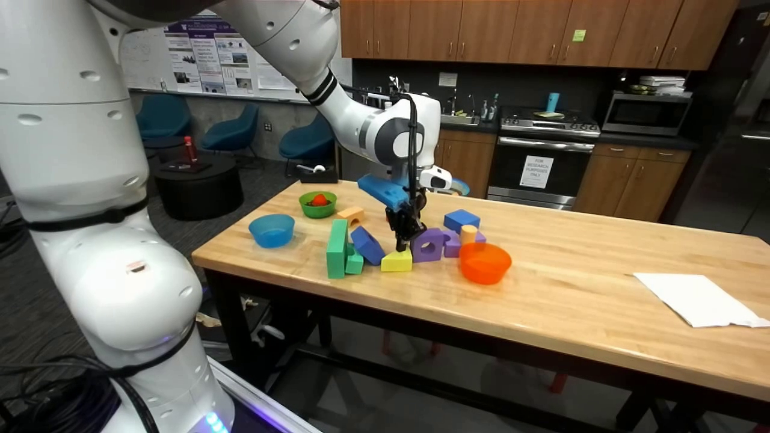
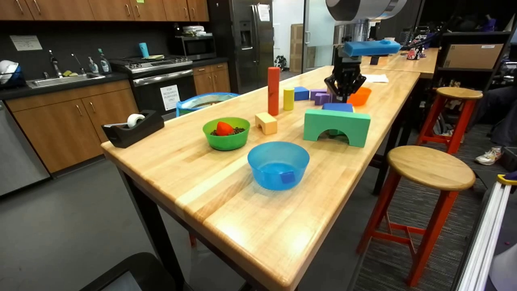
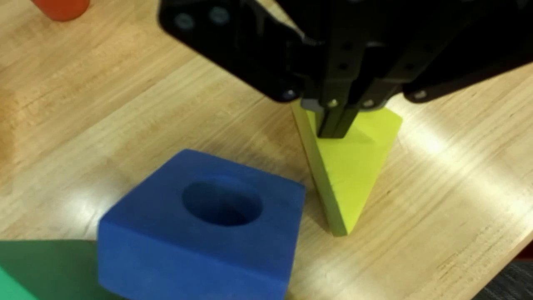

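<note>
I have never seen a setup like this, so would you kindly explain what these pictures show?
You see a white robot arm with a black gripper. Two pictures come from cameras standing outside the robot; the close-up comes from one on its wrist. On the wooden table are, among other things, a blue bowl, an orange bowl, a green arch and a blue holed block. The gripper is shut, apparently holding nothing. Its tips are right at a yellow triangular block; whether they touch, I cannot tell.
</note>
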You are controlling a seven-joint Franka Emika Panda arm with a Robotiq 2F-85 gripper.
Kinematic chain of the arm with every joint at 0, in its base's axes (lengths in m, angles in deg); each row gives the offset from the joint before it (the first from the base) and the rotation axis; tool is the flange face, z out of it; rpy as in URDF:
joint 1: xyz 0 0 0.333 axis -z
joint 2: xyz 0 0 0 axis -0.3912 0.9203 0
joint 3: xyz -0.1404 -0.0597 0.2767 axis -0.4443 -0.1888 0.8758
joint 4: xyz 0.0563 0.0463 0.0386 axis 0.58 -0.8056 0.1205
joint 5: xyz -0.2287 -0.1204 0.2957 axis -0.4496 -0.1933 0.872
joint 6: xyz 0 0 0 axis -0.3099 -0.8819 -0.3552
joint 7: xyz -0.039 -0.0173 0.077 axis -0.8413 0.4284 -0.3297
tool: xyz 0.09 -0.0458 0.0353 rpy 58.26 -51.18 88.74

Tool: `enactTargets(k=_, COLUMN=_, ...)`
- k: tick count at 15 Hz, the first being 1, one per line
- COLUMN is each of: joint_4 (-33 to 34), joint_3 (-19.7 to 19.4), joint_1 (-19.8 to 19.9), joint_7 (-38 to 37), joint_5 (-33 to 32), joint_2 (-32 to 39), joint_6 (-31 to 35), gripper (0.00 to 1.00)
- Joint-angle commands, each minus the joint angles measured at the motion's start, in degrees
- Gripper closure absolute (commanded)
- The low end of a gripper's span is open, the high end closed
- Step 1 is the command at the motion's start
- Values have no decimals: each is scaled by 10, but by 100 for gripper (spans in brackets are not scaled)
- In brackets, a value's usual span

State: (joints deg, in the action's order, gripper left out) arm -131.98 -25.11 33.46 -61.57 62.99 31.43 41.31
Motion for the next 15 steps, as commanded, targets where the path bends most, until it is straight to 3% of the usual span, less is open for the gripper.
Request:
enactTargets(k=1, joint_4=6, joint_3=-9, joint_1=9, joint_7=9, joint_5=-8, joint_2=13, joint_6=2, gripper=100)
enactTargets(k=15, joint_4=19, joint_3=-45, joint_1=44, joint_7=13, joint_5=1, joint_2=15, joint_6=10, gripper=100)
